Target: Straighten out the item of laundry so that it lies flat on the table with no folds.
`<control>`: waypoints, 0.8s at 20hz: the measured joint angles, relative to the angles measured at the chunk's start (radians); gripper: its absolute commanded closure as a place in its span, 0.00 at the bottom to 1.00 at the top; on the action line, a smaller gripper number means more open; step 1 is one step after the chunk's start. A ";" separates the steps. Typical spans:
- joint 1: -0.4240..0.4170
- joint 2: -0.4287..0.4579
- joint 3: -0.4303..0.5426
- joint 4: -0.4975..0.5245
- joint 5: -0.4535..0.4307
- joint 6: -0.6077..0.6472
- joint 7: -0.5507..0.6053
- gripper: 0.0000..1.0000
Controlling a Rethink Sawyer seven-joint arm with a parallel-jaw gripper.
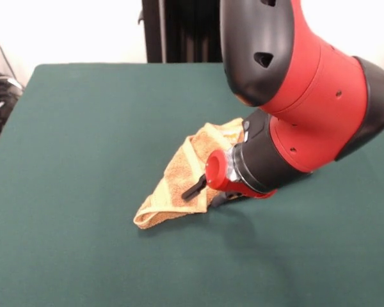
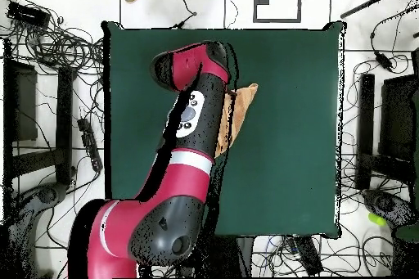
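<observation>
One towel (image 1: 179, 176) at centre of the green bench (image 1: 83, 128), bunched and folded, long axis running from lower left to upper right of the front frame. One pincer (image 1: 201, 188) low against its right edge; open. Arm (image 2: 196, 120) covering most of the towel from overhead; cables (image 2: 57, 47) around the bench.

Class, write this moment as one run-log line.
towel: bunched, folded, not flat | gripper: low at towel's edge, fingers open | table: towel near centre | overhead view: arm hides most of towel | task: unfinished
</observation>
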 measured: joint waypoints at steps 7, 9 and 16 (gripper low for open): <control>0.000 0.004 0.000 -0.001 0.000 0.001 0.000 0.00; 0.000 0.005 0.000 -0.002 0.000 0.001 0.000 0.00; 0.002 0.009 -0.007 -0.004 -0.003 -0.018 0.000 0.00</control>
